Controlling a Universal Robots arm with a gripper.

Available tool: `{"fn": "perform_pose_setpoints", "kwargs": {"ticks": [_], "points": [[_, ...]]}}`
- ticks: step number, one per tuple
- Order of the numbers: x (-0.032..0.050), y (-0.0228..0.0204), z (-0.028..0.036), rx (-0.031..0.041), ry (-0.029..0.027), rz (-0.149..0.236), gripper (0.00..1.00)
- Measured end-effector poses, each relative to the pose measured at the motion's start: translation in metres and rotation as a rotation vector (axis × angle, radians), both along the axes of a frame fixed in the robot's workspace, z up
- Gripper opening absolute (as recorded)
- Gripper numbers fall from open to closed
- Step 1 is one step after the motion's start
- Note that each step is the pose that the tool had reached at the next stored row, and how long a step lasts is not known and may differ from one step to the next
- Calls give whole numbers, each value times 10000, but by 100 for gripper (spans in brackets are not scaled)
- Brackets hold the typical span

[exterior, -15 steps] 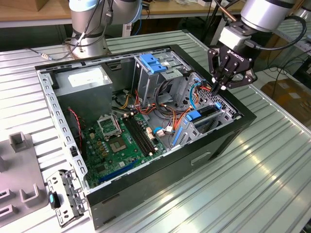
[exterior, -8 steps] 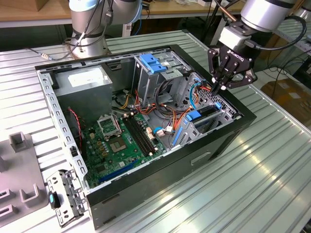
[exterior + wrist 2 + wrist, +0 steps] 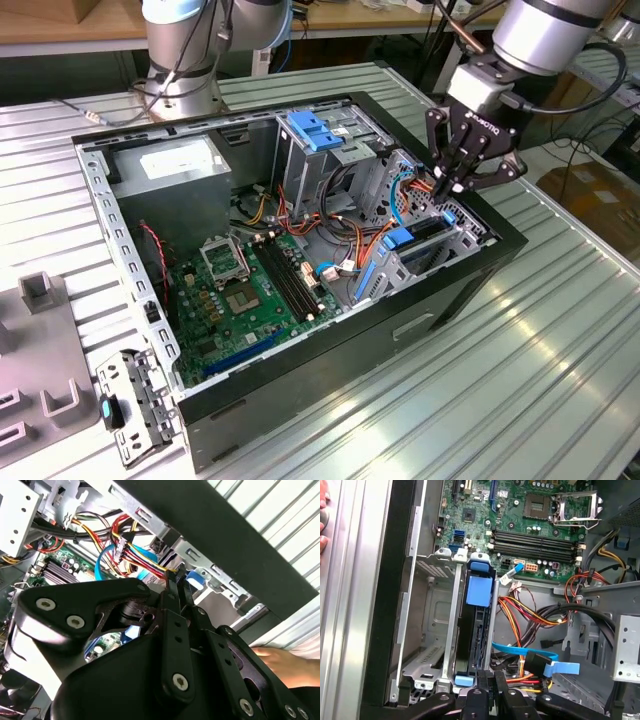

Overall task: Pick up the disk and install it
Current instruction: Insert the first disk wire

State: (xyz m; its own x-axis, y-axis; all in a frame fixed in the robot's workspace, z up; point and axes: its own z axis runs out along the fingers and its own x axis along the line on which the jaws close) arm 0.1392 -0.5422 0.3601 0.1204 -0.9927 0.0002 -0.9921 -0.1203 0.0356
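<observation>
The gripper hung with fingers pinched together over the disk, already edge-on in its bay; a straight, square push looked best.

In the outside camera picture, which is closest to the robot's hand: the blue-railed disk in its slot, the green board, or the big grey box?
From the hand, nearest first:
1. The blue-railed metal disk, standing in the drive slot just below it.
2. The green motherboard, on the case floor, mid-case.
3. The large grey power-supply box, in the far corner toward the exterior view's left.
</observation>
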Motion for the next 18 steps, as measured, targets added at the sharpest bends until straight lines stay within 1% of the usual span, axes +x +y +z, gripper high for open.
{"fn": "perform_pose_setpoints", "kwargs": {"ticks": [3,6,7,8,10,12,14,17,18], "points": [[-35,0,-23,0,-4,-56,17],[-46,0,-49,-2,-5,-348,17],[-54,0,-54,-1,-5,-381,17],[-103,-10,-56,2,-4,-382,17],[-152,-32,-57,6,-5,-383,17],[-160,-97,-67,8,-6,-382,17],[-160,-130,-73,8,-6,-385,17],[-173,-131,-83,7,-6,-400,17],[-178,-130,-89,9,-8,-480,17]]}}
